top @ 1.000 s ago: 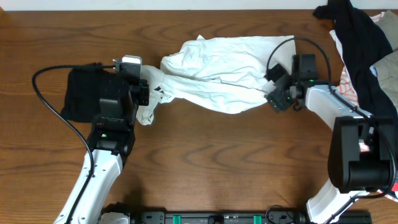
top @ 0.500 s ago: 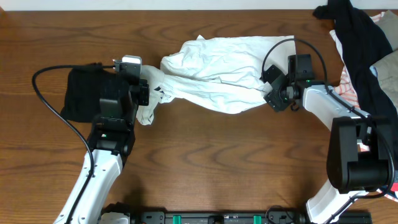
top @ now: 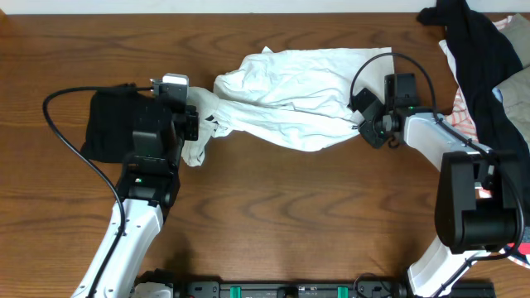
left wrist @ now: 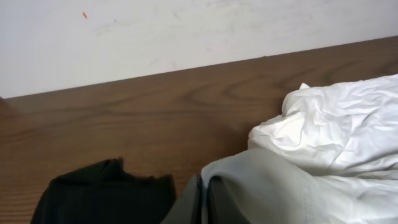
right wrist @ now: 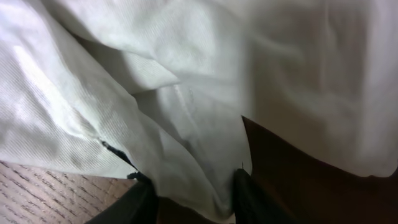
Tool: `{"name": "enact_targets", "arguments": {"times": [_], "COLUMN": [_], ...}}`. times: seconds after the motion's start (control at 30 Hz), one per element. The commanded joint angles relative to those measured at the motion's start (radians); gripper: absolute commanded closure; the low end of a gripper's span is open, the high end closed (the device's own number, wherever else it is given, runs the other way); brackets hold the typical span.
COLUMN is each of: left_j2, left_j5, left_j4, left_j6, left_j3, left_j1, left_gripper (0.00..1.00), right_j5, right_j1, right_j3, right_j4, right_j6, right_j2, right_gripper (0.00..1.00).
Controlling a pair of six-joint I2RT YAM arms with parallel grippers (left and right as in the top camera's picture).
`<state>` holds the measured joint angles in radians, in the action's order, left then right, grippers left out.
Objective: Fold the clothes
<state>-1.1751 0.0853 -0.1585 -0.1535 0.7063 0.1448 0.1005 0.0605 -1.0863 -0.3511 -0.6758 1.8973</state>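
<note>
A large wrinkled white shirt (top: pixel 290 99) lies bunched across the middle of the table. My left gripper (top: pixel 199 126) is shut, pinching the shirt's left end; in the left wrist view the fabric (left wrist: pixel 336 137) is clamped between the closed fingers (left wrist: pixel 204 200). My right gripper (top: pixel 363 124) is at the shirt's right edge. In the right wrist view its fingers (right wrist: pixel 193 196) stand apart with a fold of white fabric (right wrist: pixel 186 118) between them.
A black garment (top: pixel 103 124) lies flat at the left, beside my left arm, and also shows in the left wrist view (left wrist: pixel 99 196). A pile of black, beige and red-striped clothes (top: pixel 480 66) sits at the right edge. A wall runs behind the table's far edge (left wrist: pixel 186 65).
My right gripper has partly closed at the shirt's right edge. The left arm and the shirt have not visibly moved.
</note>
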Motion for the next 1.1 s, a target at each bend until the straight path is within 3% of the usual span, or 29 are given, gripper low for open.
{"name": "enact_targets", "arguments": {"times": [0.0, 0.2, 0.5, 0.77, 1.07], "left_j2": [0.019, 0.019, 0.027, 0.082, 0.181], "left_j5": [0.001, 0.001, -0.045, -0.059, -0.059], "left_j4": [-0.007, -0.007, -0.012, 0.034, 0.17], "left_j6": [0.01, 0.01, 0.011, 0.021, -0.033], "left_j3": [0.005, 0.005, 0.012, 0.125, 0.307], "left_j1": [-0.003, -0.003, 0.004, 0.038, 0.038], "left_gripper": [0.94, 0.94, 0.94, 0.94, 0.94], "right_j5": [0.001, 0.001, 0.001, -0.065, -0.172], "right_j1": [-0.009, -0.009, -0.009, -0.03, -0.143], "right_j3": [-0.011, -0.011, -0.015, -0.077, -0.265], "right_j4": [-0.001, 0.0, -0.007, -0.049, -0.256], "right_j6": [-0.003, 0.013, 0.238, 0.414, 0.422], "right_j2": [0.013, 0.013, -0.057, -0.396, -0.669], "right_gripper": [0.65, 0.98, 0.99, 0.99, 0.99]}}
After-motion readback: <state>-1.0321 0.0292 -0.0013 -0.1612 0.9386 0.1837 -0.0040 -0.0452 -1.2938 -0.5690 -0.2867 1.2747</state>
